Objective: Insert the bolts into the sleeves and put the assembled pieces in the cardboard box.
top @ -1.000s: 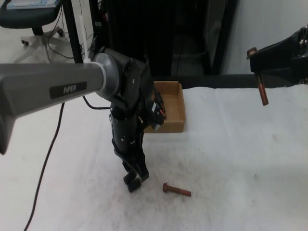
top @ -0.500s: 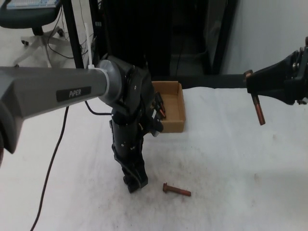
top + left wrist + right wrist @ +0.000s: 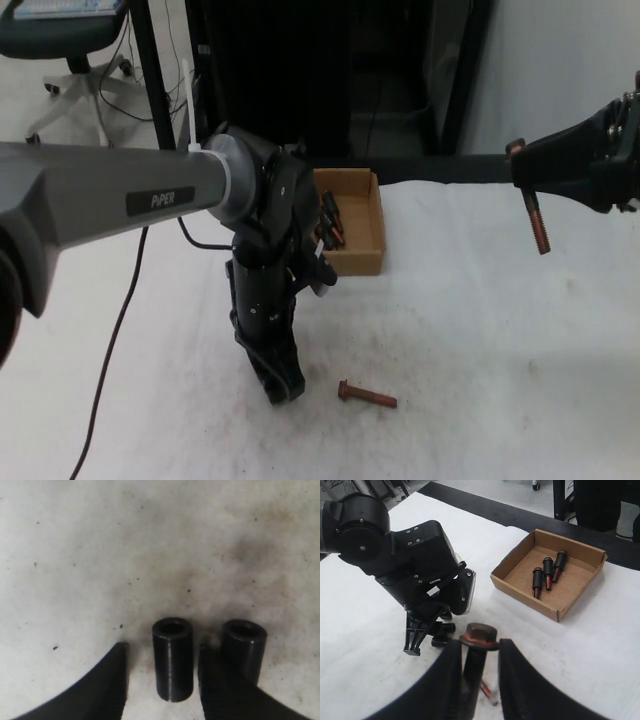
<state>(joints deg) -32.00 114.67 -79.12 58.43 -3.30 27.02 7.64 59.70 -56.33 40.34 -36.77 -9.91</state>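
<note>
My left gripper [image 3: 162,652] is down at the white table, open, with one black sleeve [image 3: 172,665] lying on its side between its fingers. A second black sleeve [image 3: 243,647] lies just outside one finger. In the high view this gripper [image 3: 283,388] sits left of a loose copper bolt [image 3: 368,395] lying on the table. My right gripper [image 3: 480,647] is shut on another copper bolt [image 3: 479,636], held just under its head. It hangs in the air at the right [image 3: 520,170], with the bolt's shaft [image 3: 538,222] pointing down. The cardboard box [image 3: 362,262] holds three assembled pieces [image 3: 547,572].
The white table [image 3: 480,340] stretches between the two arms. A dark rail runs along its far edge [image 3: 440,168]. The left arm's cable [image 3: 110,340] trails over the table's left side. An office chair [image 3: 70,40] stands in the room behind.
The right arm carried its bolt down in the high view and then held nearly still. The left gripper turned at the wrist and settled lower over the sleeves.
</note>
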